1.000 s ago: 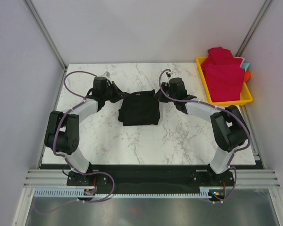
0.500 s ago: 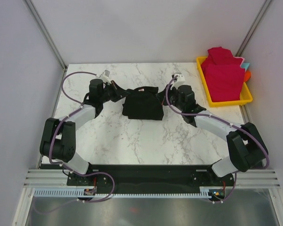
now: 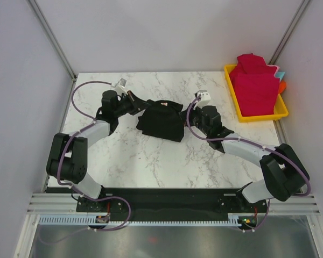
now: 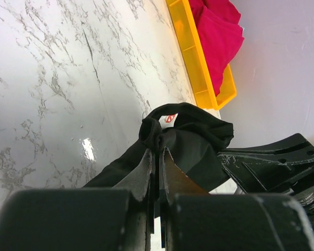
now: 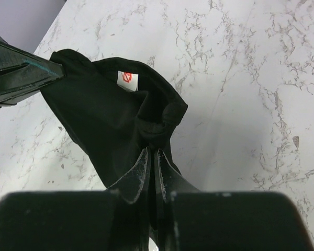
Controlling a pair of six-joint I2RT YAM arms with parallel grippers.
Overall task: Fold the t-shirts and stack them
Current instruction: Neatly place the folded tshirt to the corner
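The black t-shirt (image 3: 162,120) hangs folded between my two grippers over the middle of the table. My left gripper (image 3: 137,104) is shut on its left top edge; in the left wrist view the jaws (image 4: 157,152) pinch a bunched black hem (image 4: 191,141). My right gripper (image 3: 187,115) is shut on its right top edge; in the right wrist view (image 5: 152,152) the black shirt (image 5: 104,115) with a white label spreads away from the jaws. Folded crimson-red t-shirts (image 3: 254,86) are piled in the yellow tray (image 3: 258,116) at the back right.
The marble table (image 3: 151,161) extends around the shirt. The yellow tray (image 4: 196,63) with red cloth shows far in the left wrist view. Grey walls and metal frame posts enclose the table. Purple cables loop along both arms.
Both grippers moved with the black shirt, first away, then only the right one toward the near side. The shirt now hangs higher than before.
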